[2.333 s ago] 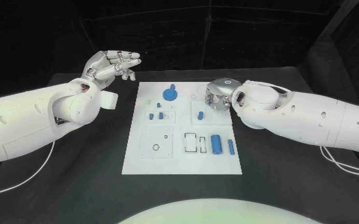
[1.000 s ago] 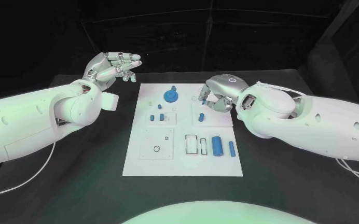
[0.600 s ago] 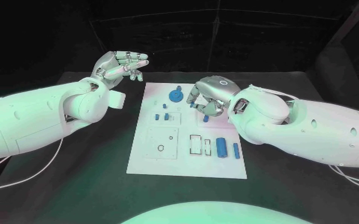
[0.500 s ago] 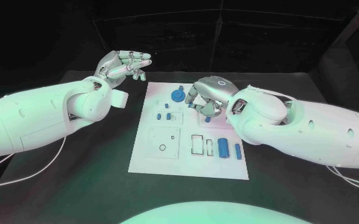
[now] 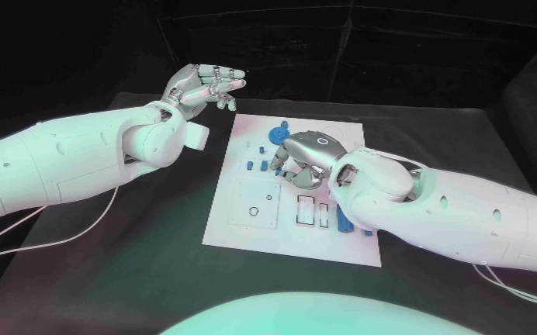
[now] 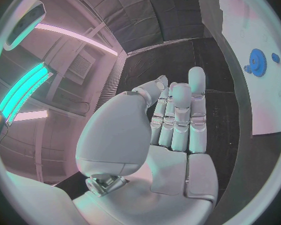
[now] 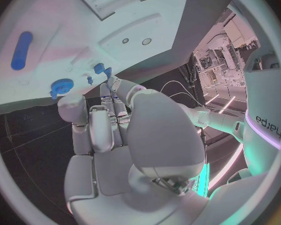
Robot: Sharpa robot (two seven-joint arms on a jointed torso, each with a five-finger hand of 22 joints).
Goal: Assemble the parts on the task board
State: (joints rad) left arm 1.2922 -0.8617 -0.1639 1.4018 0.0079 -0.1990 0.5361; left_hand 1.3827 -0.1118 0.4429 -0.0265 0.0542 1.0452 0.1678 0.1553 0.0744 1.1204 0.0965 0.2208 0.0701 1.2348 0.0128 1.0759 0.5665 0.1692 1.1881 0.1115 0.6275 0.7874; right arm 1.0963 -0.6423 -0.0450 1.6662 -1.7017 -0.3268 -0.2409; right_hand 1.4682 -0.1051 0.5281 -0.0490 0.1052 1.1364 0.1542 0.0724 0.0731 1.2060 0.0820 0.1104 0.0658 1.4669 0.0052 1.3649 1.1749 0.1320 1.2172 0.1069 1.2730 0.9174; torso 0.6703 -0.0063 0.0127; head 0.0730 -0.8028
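task board [image 5: 252,230]: white, flat on table | blue gear [image 5: 280,132]: near far edge

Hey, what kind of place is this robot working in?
Probably a robotics test lab: a white task board with small blue parts lies on a black table with dark curtains behind it, and both the left hand and right hand are silver robot hands.

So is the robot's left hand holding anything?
No, it is empty. The left hand is raised beside the task board, and the wrist view shows its fingers bare, nothing between them.
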